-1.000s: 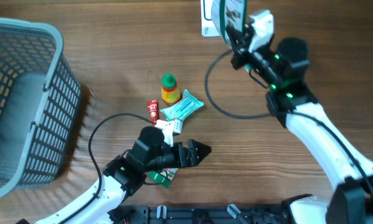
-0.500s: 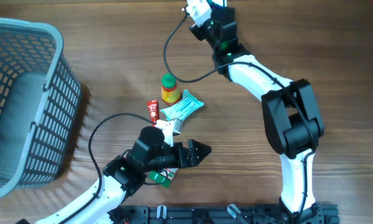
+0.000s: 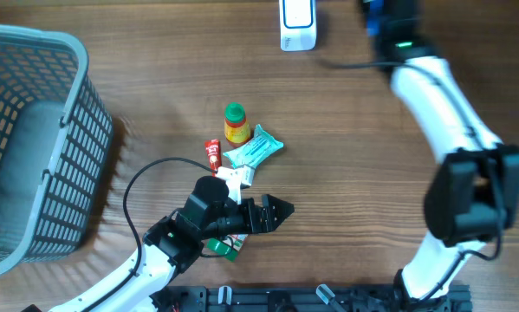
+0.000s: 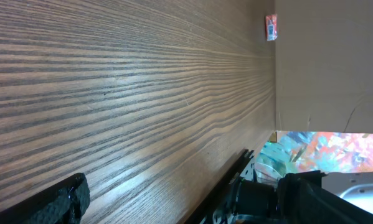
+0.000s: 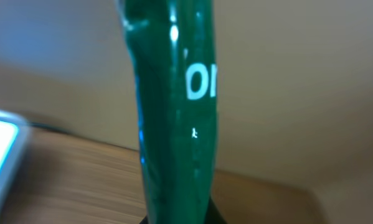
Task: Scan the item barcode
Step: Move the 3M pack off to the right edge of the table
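From above, the left gripper [image 3: 273, 212] sits low in the middle of the frame with its fingers spread wide, holding nothing. Just above it is a little heap: a green-capped bottle [image 3: 234, 123], a teal sachet [image 3: 258, 147], a red tube [image 3: 212, 152] and a white packet [image 3: 237, 176]. A grey mesh basket [image 3: 34, 147] fills the left side. The white scanner [image 3: 297, 23] lies at the top edge. The right arm [image 3: 432, 95] runs up the right side to that same edge, where its end is cut off, so nothing it carries shows here.

The left wrist view shows mostly bare wood grain of the table [image 4: 124, 93]. There are black fingertips [image 4: 71, 200] at the bottom corners, set far apart, and a small red-and-white thing [image 4: 271, 27] far off at the upper right.

Only the right wrist view shows the green packet [image 5: 174, 124]. It stands upright, edge-on and blurred, its long axis running top to bottom, white lettering on its right face. The right gripper [image 5: 179, 219] is pinched tight on its lower end. A sliver of the scanner shows at the left edge
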Available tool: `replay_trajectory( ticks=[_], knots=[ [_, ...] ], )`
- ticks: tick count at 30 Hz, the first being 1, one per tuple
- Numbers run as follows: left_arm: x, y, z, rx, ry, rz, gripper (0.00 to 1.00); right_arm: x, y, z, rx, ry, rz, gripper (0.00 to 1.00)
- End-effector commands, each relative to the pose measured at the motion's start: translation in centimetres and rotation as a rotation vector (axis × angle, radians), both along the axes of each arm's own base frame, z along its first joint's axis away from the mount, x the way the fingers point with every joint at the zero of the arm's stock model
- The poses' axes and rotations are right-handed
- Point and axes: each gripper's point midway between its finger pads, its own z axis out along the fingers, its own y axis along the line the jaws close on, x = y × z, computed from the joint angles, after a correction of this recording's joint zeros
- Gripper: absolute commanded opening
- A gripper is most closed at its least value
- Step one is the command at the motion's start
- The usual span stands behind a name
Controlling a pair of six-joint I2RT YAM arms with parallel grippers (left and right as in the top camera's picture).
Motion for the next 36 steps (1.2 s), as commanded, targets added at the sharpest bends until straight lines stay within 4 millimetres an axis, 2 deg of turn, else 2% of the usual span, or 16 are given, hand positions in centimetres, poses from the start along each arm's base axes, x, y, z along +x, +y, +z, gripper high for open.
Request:
replay_trajectory(
  ticks=[1, 4, 6, 8, 13, 14, 15, 17, 18, 20, 22, 23, 27, 31, 33, 36],
  knots=[
    [0.0, 0.0, 0.0, 0.007, -0.024, -0.011, 1.00, -1.8, -13.0, -1.2, 0.012, 0.051, -0.242, 0.04],
    [0.0, 0.0, 0.0, 0.007, -0.024, -0.011, 1.00, -5.0, -22.9, -7.9, 0.120, 0.212, -0.343, 0.04],
    [0.0, 0.0, 0.0, 0.007, -0.024, -0.011, 1.00, -8.1, -27.0, -12.9, 0.162, 0.349, -0.436, 0.04],
    [0.0, 0.0, 0.0, 0.007, -0.024, -0.011, 1.00, -11.2, -30.9, -16.1, 0.225, 0.401, -0.591, 0.04],
    [0.0, 0.0, 0.0, 0.007, -0.024, -0.011, 1.00, -16.3, -37.3, -15.5, 0.237, 0.316, -0.914, 0.05],
    [0.0, 0.0, 0.0, 0.007, -0.024, -0.011, 1.00, -16.9, -37.9, -15.1, 0.217, 0.297, -0.964, 0.16],
    [0.0, 0.0, 0.0, 0.007, -0.024, -0.011, 1.00, -16.8, -37.7, -14.5, 0.235, 0.268, -0.976, 0.43],
    [0.0, 0.0, 0.0, 0.007, -0.024, -0.011, 1.00, -14.9, -35.3, -12.7, 0.324, 0.208, -0.909, 0.80],
    [0.0, 0.0, 0.0, 0.007, -0.024, -0.011, 1.00, -12.3, -31.7, -9.6, 0.433, 0.142, -0.763, 1.00],
    [0.0, 0.0, 0.0, 0.007, -0.024, -0.011, 1.00, -10.3, -26.2, -3.3, 0.552, 0.024, -0.605, 1.00],
    [0.0, 0.0, 0.0, 0.007, -0.024, -0.011, 1.00, -10.1, -20.6, 2.6, 0.665, -0.067, -0.482, 1.00],
    [0.0, 0.0, 0.0, 0.007, -0.024, -0.011, 1.00, -10.8, -16.1, 6.7, 0.729, -0.112, -0.390, 1.00],
    [0.0, 0.0, 0.0, 0.007, -0.024, -0.011, 1.00, -15.5, -6.1, 16.3, 0.777, -0.217, -0.140, 1.00],
    [-0.6, 0.1, -0.4, 0.022, -0.025, -0.046, 1.00, -20.8, -0.1, 19.2, 0.940, -0.201, -0.049, 1.00],
    [-2.6, 1.4, -2.9, 0.113, 0.097, -0.067, 1.00, -21.8, 0.1, 18.4, 1.050, -0.172, -0.107, 1.00],
    [-5.5, 3.7, -5.8, 0.236, 0.266, -0.069, 1.00, -23.4, 0.8, 14.2, 1.198, -0.012, -0.243, 1.00]
  ],
)
